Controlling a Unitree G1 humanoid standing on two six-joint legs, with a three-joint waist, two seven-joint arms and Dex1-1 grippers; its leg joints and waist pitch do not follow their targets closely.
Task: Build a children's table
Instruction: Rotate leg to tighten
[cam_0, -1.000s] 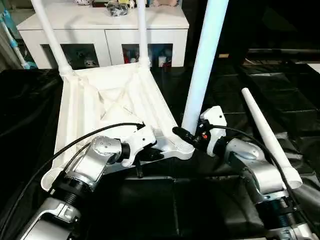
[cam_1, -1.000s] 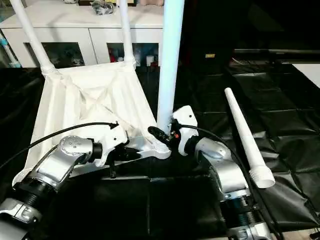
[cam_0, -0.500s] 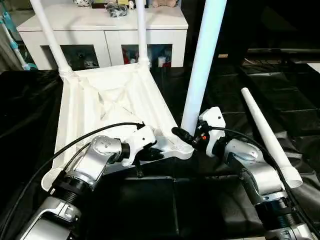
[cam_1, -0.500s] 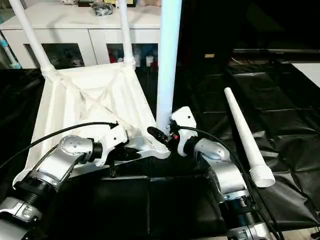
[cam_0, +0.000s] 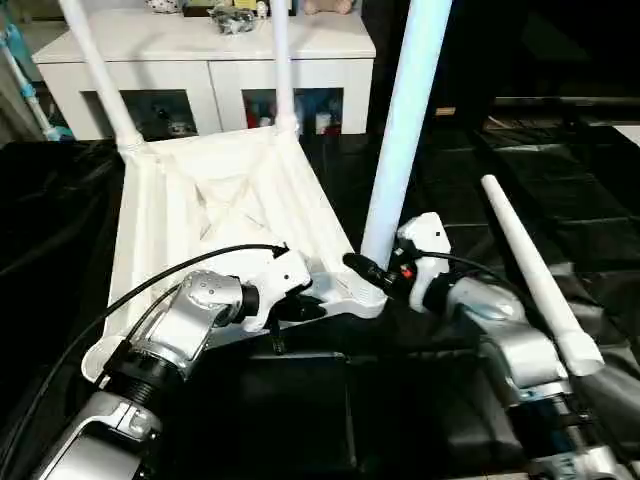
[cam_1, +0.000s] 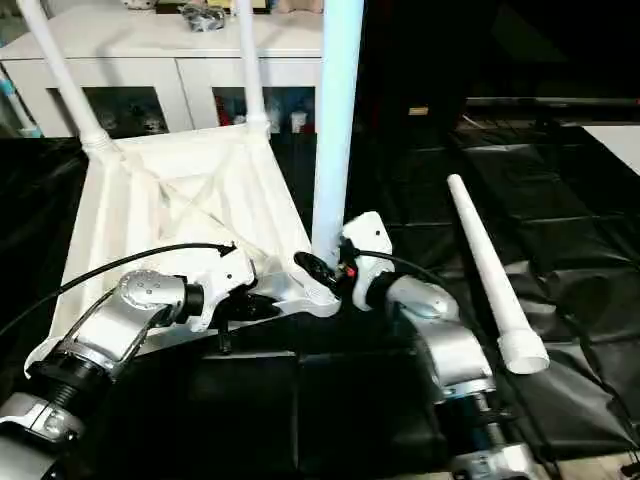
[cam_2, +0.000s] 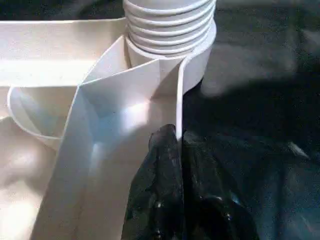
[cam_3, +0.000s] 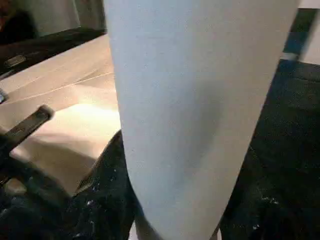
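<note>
- Left eye view: children's table top (cam_0: 215, 215) lies upside down on the black-covered desk (cam_0: 450, 180), ribbed X-braced underside facing up.
- Two legs (cam_0: 100, 70) stand in the far corner sockets, in front of a white cabinet (cam_0: 200, 60).
- Third leg (cam_0: 405, 130) stands upright in the near corner socket (cam_0: 362, 295) on the robot's right side.
- Fourth leg (cam_0: 535, 270) lies loose on the desk, right of the top, not touching it.
- Left end effector (cam_2: 177, 145): fingers pinched together on the thin near edge wall of the top, just beside the near socket; left wrist view shows the third leg's ribbed base seated in that socket.
- Right end effector (cam_0: 372, 272): about half open, fingers (cam_3: 107, 165) closed around the base of the third leg, just above the socket.
</note>
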